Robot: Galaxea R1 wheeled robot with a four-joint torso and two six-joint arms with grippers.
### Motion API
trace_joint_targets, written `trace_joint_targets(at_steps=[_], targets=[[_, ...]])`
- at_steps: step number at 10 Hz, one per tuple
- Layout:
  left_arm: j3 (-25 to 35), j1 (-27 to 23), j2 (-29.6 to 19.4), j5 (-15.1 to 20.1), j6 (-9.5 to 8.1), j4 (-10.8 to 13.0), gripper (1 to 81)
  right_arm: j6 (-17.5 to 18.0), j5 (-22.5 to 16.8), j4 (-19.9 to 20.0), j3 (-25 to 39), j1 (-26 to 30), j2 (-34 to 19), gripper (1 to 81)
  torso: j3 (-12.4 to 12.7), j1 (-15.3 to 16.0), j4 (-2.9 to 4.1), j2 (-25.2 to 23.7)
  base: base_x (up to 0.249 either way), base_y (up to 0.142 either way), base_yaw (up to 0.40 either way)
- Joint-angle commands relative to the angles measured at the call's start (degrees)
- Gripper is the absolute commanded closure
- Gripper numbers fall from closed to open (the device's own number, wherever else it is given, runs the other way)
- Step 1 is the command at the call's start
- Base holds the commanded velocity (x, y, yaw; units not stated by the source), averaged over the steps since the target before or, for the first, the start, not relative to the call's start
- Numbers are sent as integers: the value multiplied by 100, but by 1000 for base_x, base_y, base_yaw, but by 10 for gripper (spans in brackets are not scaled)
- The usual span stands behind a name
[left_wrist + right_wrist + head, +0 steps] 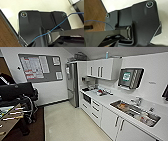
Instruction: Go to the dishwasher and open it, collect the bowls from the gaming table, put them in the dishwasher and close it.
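One rectangular steel sink [140, 112] basin in glossy white counter [110, 100]; fingers' state unclear

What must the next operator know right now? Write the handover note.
Left tool, right tool: open or shut cannot be told.
The robot faces a kitchenette: tall steel fridge, long white counter with steel sink, white under-counter cabinet fronts that look shut. Which front is the dishwasher cannot be told.
Table-football table with rods at the left edge.
Done: nothing visibly yet.
Left: open dishwasher, fetch bowls, load, close.
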Motion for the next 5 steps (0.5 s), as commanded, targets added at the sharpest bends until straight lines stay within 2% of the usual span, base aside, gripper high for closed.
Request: trace_joint_targets(at_steps=[1,5], targets=[[45,-190,-99,272,2,91,10,11,-314,-61,102,231,-82,10,0,0,0,0,0,0,369],[27,-190,-72,280,2,100,10,-15,-314,-105,111,239,-74,10,0,-2,0,0,0,0,369]])
